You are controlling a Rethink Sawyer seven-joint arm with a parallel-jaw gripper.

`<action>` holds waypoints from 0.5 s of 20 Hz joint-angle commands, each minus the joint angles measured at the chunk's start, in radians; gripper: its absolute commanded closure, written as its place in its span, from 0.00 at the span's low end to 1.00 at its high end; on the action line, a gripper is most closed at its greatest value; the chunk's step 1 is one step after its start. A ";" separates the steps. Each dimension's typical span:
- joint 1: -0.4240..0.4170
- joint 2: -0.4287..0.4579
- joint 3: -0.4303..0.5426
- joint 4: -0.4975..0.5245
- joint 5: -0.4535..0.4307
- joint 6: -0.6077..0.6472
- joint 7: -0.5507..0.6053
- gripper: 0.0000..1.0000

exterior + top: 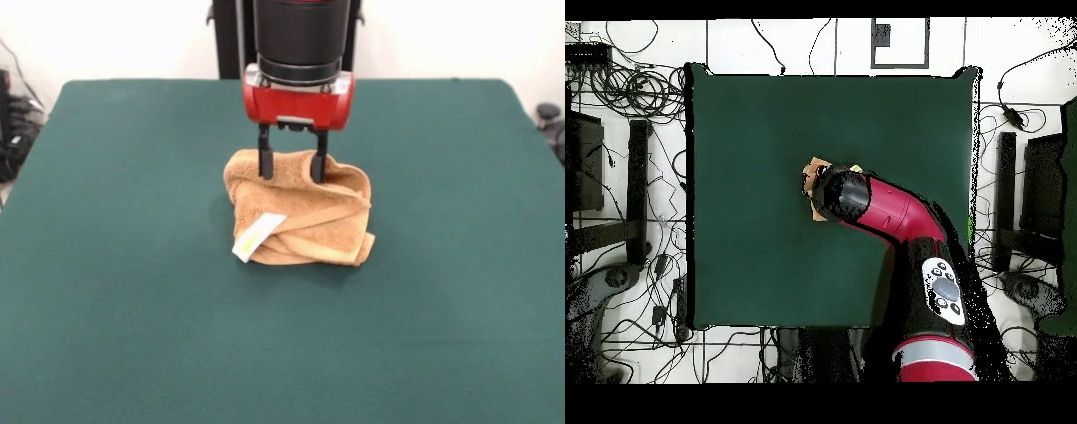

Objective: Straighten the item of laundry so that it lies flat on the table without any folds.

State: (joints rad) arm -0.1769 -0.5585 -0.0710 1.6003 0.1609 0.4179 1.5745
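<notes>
In the front view the table (106, 291), covered in dark green cloth, fills the frame, and its left part is bare felt. Near the middle lies the towel (300, 221), an orange-tan bundle bunched into several overlapping folds rather than spread flat. At the bundle's lower left corner a white label (256, 237) with yellow print hangs out over the folded border band. Directly above the towel the red and black arm comes down, and the gripper (292, 170) stands with its two dark fingers (265, 159) apart, their tips pressed into the top of the cloth; a ridge of towel rises beside the finger on the right of the picture, though whether any fabric is actually pinched between them seems doubtful, as the fingers are spread wide. To the right of the bundle the felt is again bare to the table's edge. In the overhead view the table (755, 130) is a dark rectangle, and the towel (811, 172) shows only as a small tan patch near the centre, mostly covered by the arm (890, 210) reaching in from the lower right.
</notes>
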 commanded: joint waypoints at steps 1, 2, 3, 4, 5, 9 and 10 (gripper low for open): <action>0.007 0.037 0.110 0.000 -0.005 -0.033 0.129 0.00; 0.006 0.035 0.113 0.003 -0.013 -0.046 0.122 0.00; 0.003 0.032 0.118 0.007 -0.020 -0.060 0.114 0.00; -0.002 0.028 0.126 0.013 -0.028 -0.076 0.104 0.00; -0.003 0.021 0.128 0.016 -0.039 -0.091 0.096 0.00; -0.041 -0.006 0.184 0.047 -0.042 -0.098 0.060 0.00; -0.036 -0.011 0.172 0.042 -0.044 -0.079 0.059 0.00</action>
State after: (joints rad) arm -0.1979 -0.5673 -0.0410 1.6005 0.1474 0.3808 1.5745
